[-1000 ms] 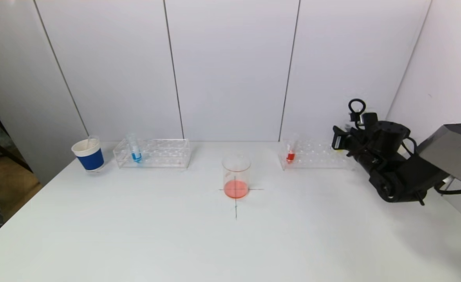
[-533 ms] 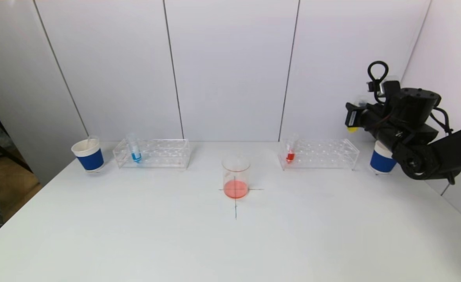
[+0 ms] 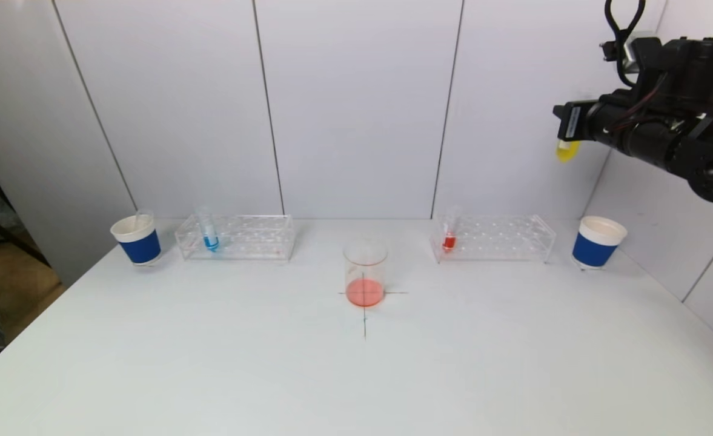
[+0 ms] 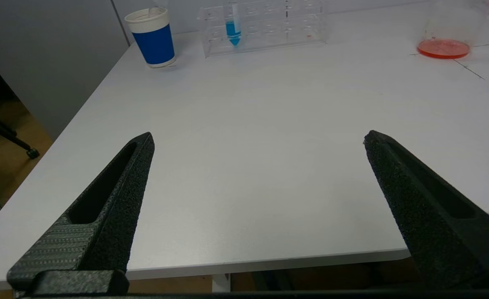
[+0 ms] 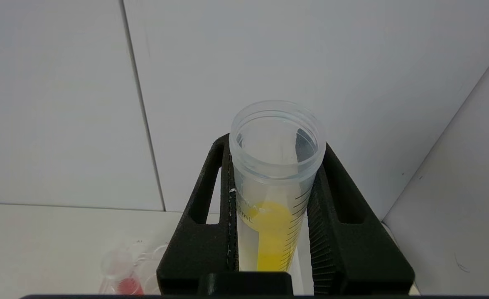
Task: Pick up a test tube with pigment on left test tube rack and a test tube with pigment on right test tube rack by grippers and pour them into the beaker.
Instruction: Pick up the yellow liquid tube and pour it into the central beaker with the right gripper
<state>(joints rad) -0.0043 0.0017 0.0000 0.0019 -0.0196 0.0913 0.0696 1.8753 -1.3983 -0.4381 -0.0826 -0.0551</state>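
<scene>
Fingers (image 5: 211,216) of the right gripper (image 5: 275,207) closed flat against both sides of a clear test tube with yellow pigment (image 5: 274,195), open mouth up, yellow liquid pooled in its lower part. Held high in the air at the far right (image 3: 565,150), well above the right test tube rack (image 3: 501,239) and the right paper cup (image 3: 597,242). Only the yellow tip of the tube visible under the gripper (image 3: 565,130) from the head view.

Fingers (image 4: 115,187) of the left gripper (image 4: 259,139) spread wide apart with nothing between them, well above the near edge of the white surface (image 4: 248,124).

Beaker (image 3: 365,272) upright at the centre of the surface (image 3: 356,375), on a drawn cross mark (image 3: 365,324), with a shallow layer of red-orange liquid at its bottom. Left test tube rack (image 3: 241,237) behind and to the left of the beaker, one tube with blue pigment (image 3: 209,233) standing near its left end. Left paper cup (image 3: 137,238), white with a blue band, just beside that rack's outer end. Right rack behind and to the right of the beaker, one tube with red pigment (image 3: 449,237) standing near its inner end.
</scene>
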